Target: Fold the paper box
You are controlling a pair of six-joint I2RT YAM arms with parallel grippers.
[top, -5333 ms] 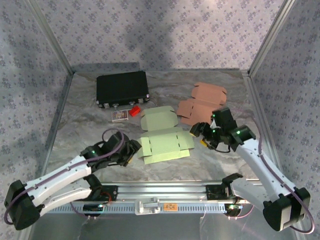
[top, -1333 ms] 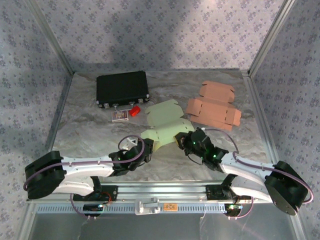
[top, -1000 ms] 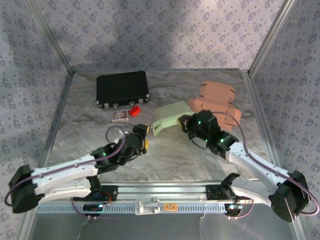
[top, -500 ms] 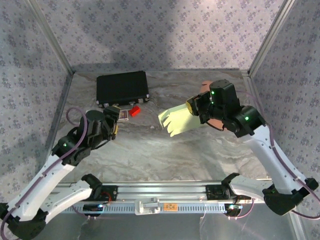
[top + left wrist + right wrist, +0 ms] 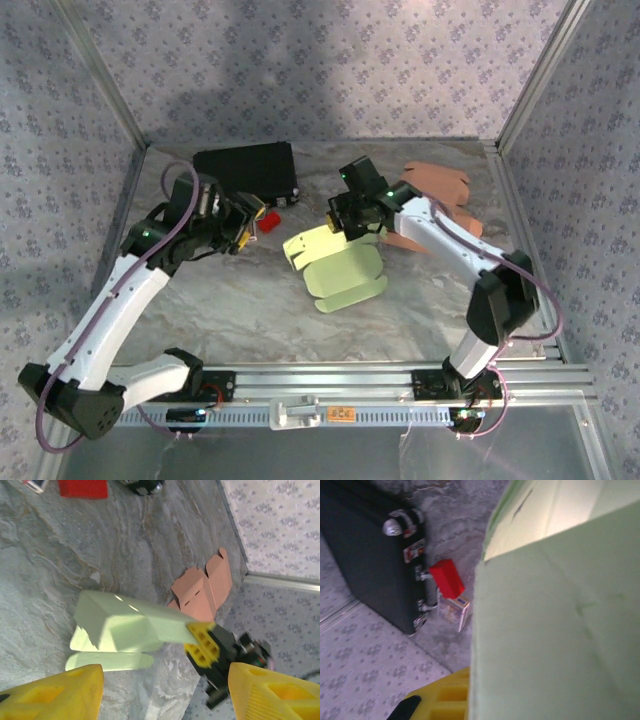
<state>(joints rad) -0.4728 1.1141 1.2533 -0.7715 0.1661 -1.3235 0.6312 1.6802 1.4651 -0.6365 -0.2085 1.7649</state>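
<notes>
Since the green paper box right of the black case looks light and floppy, my right end effector pinches its folded edge; my left end effector gapes empty.

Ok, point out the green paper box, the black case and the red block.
green paper box [image 5: 338,272]: top view, on its flat lower panel.
black case [image 5: 255,168]: top view, on the bare part of its lid.
red block [image 5: 446,577]: right wrist view, on the middle of its red face.
</notes>
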